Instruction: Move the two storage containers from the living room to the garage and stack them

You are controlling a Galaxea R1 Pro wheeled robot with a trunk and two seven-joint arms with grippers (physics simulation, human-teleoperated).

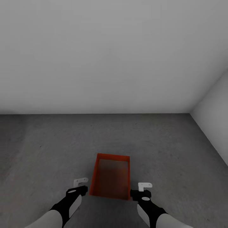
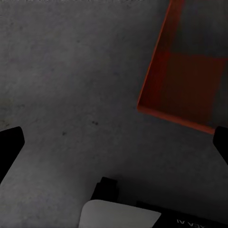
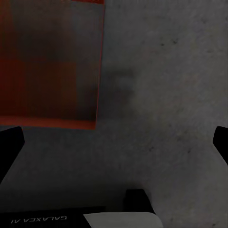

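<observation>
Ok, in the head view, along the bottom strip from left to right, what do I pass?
Left end effector → storage container on the concrete floor → right end effector; neither end effector touches the container.

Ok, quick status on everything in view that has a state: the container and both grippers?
storage container: upright on the concrete floor, open top up, looks empty, nothing stacked on it, not held.
left gripper: open, holding nothing, beside the container's near left corner, apart from it.
right gripper: open, holding nothing, beside the container's near right corner, apart from it.
</observation>
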